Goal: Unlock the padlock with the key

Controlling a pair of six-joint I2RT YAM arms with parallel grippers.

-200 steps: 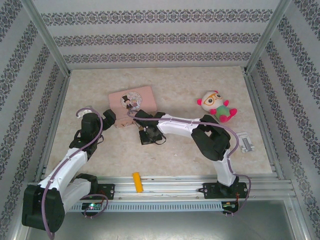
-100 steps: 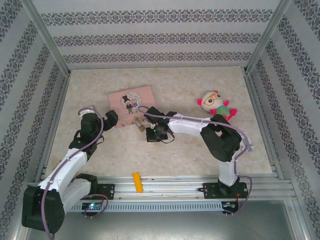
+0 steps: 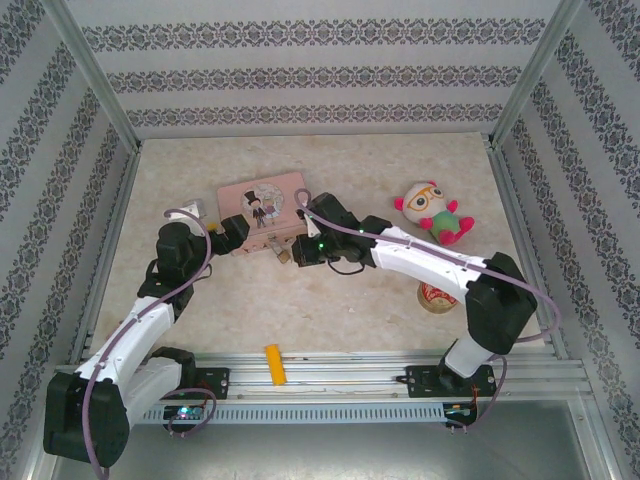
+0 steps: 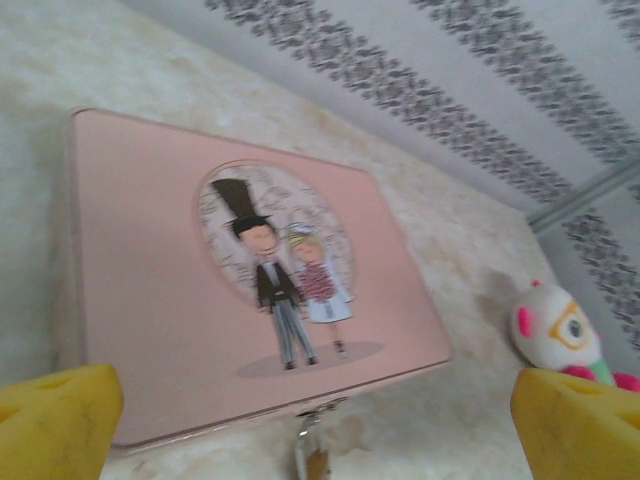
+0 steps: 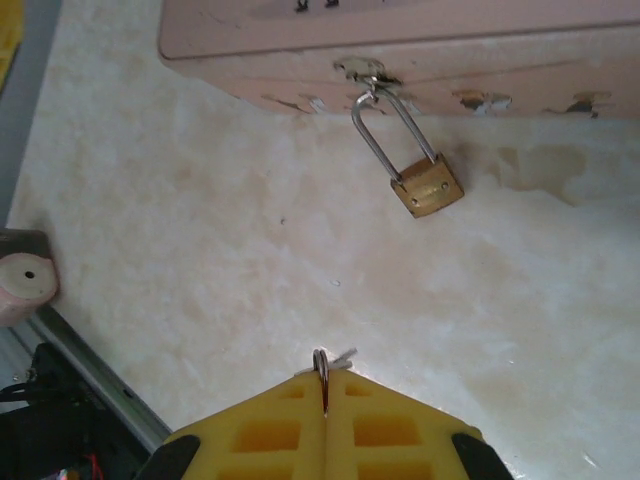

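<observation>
Brass padlock (image 5: 427,187) hangs from the hasp on the front wall of the pink tin (image 5: 400,40). Shackle is hooked through the hasp, both legs run into the body. Body lies tilted on the tabletop (image 5: 200,220), just in front of the tin.

Right fingers (image 5: 270,435) are pressed together on the key (image 5: 322,365): a thin metal sliver pinched in the seam, small ring poking past the tips. They sit in front of the tin, tips aimed at its front wall, apart from the padlock with bare tabletop between.

Left fingers (image 4: 60,415) are spread wide, just off the tin's front-left corner, looking across the lid.

Plush toy (image 3: 435,212) is well right of the tin. Yellow block (image 3: 273,364) is well in front of the tin, at the near rail. Round can (image 3: 435,295) is front-right of the tin, beside the right arm.
</observation>
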